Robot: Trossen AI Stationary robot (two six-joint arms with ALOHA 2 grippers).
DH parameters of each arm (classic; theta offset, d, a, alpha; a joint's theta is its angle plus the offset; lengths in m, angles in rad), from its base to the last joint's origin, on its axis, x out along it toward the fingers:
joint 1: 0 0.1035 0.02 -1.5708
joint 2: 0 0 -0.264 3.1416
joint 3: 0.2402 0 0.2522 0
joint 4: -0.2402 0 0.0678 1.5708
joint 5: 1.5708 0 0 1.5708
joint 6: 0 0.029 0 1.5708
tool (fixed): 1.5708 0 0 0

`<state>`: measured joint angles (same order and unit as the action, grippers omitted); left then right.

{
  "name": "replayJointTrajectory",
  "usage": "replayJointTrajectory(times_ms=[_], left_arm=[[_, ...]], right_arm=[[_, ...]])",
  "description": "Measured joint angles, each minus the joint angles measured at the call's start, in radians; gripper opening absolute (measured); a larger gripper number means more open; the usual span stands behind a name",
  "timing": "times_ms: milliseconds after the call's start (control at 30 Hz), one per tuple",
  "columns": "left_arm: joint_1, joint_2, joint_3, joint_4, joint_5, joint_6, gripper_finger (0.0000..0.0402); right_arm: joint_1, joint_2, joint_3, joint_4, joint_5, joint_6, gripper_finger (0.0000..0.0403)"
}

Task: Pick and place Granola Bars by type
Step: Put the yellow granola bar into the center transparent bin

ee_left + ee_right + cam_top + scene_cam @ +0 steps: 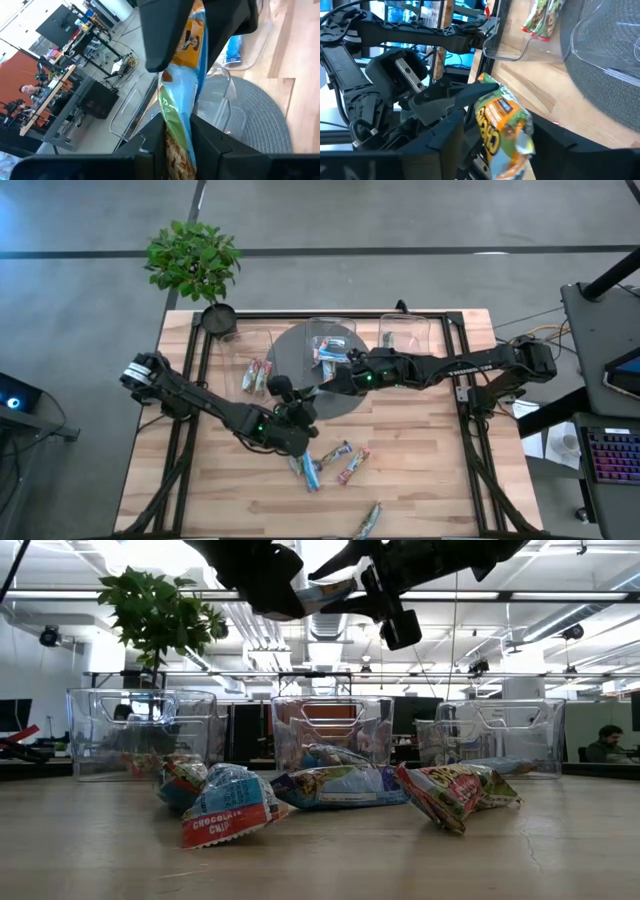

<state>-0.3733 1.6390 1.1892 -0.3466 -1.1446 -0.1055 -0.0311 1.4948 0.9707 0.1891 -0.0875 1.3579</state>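
I'm looking at a pale wooden table (420, 470) in an open office with ceiling lights; in the low view one person (605, 745) sits far off at the right.

At the table's far left corner stands one potted plant (192, 260). Three clear bins line the far edge. The left bin (240, 350) holds what I read as two red-and-white bars (257, 373). The middle bin (345, 325) sits on a round grey mat (295, 355) and holds blue bars (328, 352), too bunched for me to count. The right bin (415, 330) shows one green bar (388, 338).

The left arm reaches in from the left edge. The left gripper (177, 132) is up in the air over the near edge of the mat, pinching the held bar (182, 100), a blue, green and orange wrapper, by one end.

On the table in front of the mat I count four loose bars (336, 452) in a cluster, though the left two overlap. One lone bar (368, 520) lies near the front edge.

The right arm comes in from the right, and the right gripper (502, 137) meets the left one, set around the other end of the same bar. It has not yet closed on it.
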Motion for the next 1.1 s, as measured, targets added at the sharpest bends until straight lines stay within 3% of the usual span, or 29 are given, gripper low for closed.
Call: replayJointTrajectory(times_ms=[467,733,933,1033,1100], left_arm=[[-0.001,-0.001,0.003,0.0,0.033,-0.004,0.0064],[-0.005,-0.003,0.004,-0.013,0.045,-0.054,0.0108],[-0.006,-0.004,0.012,-0.136,0.041,-0.198,0.0147],[-0.01,-0.006,0.022,-0.278,0.055,-0.359,0.0151],[-0.011,-0.008,0.028,-0.39,0.119,-0.515,0.0151]], right_arm=[[0.0,0.0,-0.001,-0.029,-0.01,-0.012,0.0109],[0.0,-0.001,-0.002,-0.029,0.008,-0.039,0.008],[0.0,-0.002,-0.002,-0.068,0.094,-0.073,0.0074],[-0.015,-0.007,0.0,-0.122,0.145,-0.082,0.0074],[-0.046,-0.008,0.006,-0.178,0.148,-0.085,0.0074]])
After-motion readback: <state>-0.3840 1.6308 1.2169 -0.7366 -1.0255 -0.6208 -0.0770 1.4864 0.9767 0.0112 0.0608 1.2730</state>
